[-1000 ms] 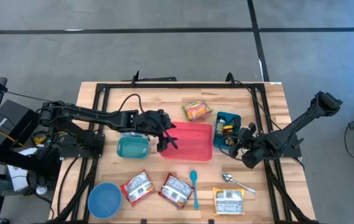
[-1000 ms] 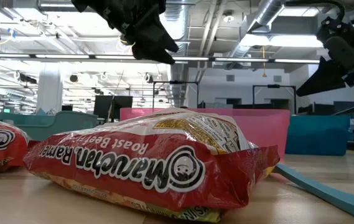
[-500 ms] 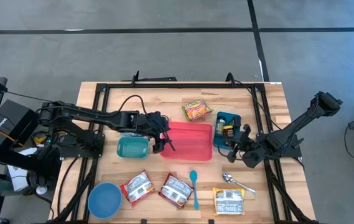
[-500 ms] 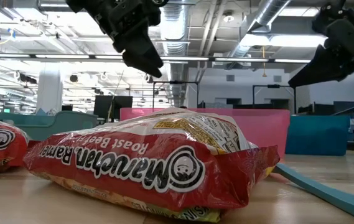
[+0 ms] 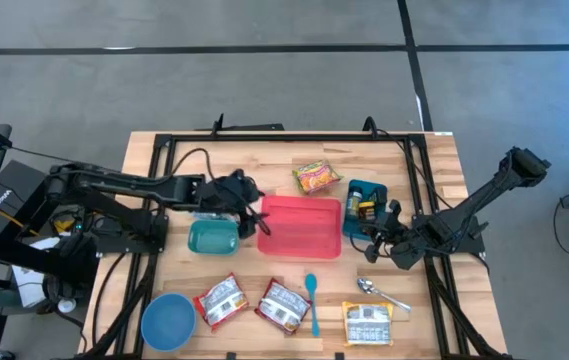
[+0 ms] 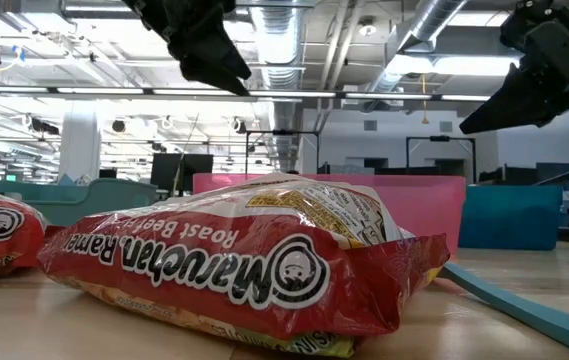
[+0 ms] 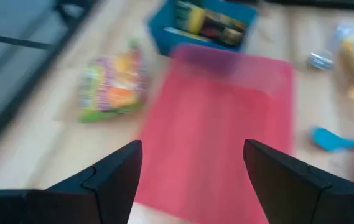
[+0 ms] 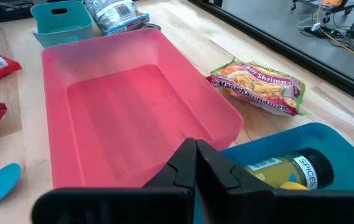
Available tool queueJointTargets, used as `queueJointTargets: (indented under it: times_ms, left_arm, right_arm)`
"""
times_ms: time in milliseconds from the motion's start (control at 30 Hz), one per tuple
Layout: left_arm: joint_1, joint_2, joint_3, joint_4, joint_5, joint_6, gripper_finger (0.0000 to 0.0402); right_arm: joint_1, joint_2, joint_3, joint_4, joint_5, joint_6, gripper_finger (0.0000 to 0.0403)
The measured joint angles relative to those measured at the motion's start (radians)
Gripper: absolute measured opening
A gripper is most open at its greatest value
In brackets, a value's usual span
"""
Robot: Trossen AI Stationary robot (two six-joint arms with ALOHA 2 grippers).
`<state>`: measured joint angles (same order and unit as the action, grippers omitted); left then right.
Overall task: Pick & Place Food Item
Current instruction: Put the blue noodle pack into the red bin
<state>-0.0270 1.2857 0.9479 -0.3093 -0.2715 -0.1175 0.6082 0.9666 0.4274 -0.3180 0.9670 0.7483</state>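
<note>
A pink tray [image 5: 304, 226] lies at the table's middle and holds nothing. My left gripper [image 5: 253, 222] hovers open and empty over the tray's left rim; its wrist view looks down on the tray [image 7: 220, 124]. My right gripper [image 5: 376, 233] is shut and empty, above the front end of a blue bin beside the tray's right rim; its fingers [image 8: 195, 158] show closed together. A yellow-green shrimp ramen packet [image 5: 316, 177] lies flat beyond the tray's far rim. Two red ramen packets [image 5: 222, 300] [image 5: 284, 305] and a pale packet [image 5: 367, 323] lie flat near the front edge.
A teal bin [image 5: 212, 237] stands left of the tray under the left arm. The blue bin holds a spice jar [image 8: 288, 171]. A blue bowl [image 5: 167, 320], a blue spoon [image 5: 312, 300] and a metal spoon [image 5: 379, 292] lie near the front. A red ramen packet [image 6: 254, 265] fills the low view.
My left gripper has drawn back toward the table's left edge, from over the tray's left part to its left rim, staying open. My right gripper has shifted a little toward the front left, staying shut.
</note>
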Motion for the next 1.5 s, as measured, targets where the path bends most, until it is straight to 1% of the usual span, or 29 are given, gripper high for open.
queueJointTargets:
  times_ms: [100, 233, 400, 600, 667, 767, 867, 933, 1000, 1067, 1300, 1400, 1500]
  left_arm:
    - [0.000, -0.072, -0.042, -0.002, -0.083, -0.003, 0.0274]
    - [0.000, -0.181, -0.103, 0.002, -0.149, -0.003, 0.0274]
    - [0.017, -0.309, -0.176, 0.003, -0.204, -0.003, 0.0274]
    - [0.104, -0.420, -0.244, 0.016, -0.229, -0.003, 0.0274]
    - [0.143, -0.442, -0.260, 0.013, -0.223, -0.015, 0.0274]
    - [0.213, -0.459, -0.260, -0.018, -0.186, -0.045, 0.0274]
    - [0.293, -0.466, -0.260, -0.023, -0.115, -0.082, 0.0274]
    - [0.348, -0.466, -0.260, -0.030, -0.046, -0.119, 0.0274]
    - [0.400, -0.466, -0.260, -0.068, 0.012, -0.152, 0.0274]
    - [0.445, -0.463, -0.260, -0.110, 0.043, -0.177, 0.0274]
    - [0.577, -0.461, -0.260, -0.296, 0.044, -0.277, 0.0274]
    - [0.611, -0.461, -0.260, -0.333, 0.047, -0.329, 0.0274]
    - [0.641, -0.461, -0.260, -0.371, 0.079, -0.371, 0.0274]
  right_arm:
    - [-0.004, 0.000, 0.000, 0.003, 0.002, 0.000, 0.0000]
    - [-0.020, 0.000, 0.000, 0.016, 0.002, 0.000, 0.0000]
    - [-0.045, 0.000, 0.000, 0.016, 0.002, 0.000, 0.0000]
    - [-0.075, 0.000, 0.000, 0.017, 0.002, 0.000, 0.0000]
    - [-0.081, 0.000, 0.000, 0.017, 0.001, 0.000, 0.0000]
    - [-0.082, 0.000, 0.000, 0.018, -0.001, 0.001, 0.0000]
    - [-0.082, 0.000, 0.000, 0.018, -0.006, 0.001, 0.0000]
    - [-0.082, 0.000, 0.000, 0.019, -0.020, 0.003, 0.0000]
    - [-0.082, 0.000, 0.000, 0.019, -0.025, 0.003, 0.0000]
    - [-0.082, 0.000, 0.000, 0.019, -0.027, 0.003, 0.0000]
    - [-0.082, 0.000, 0.000, 0.019, -0.027, 0.003, 0.0000]
    - [-0.082, 0.000, 0.000, 0.019, -0.027, 0.003, 0.0000]
    - [-0.082, 0.000, 0.000, 0.019, -0.027, 0.003, 0.0000]
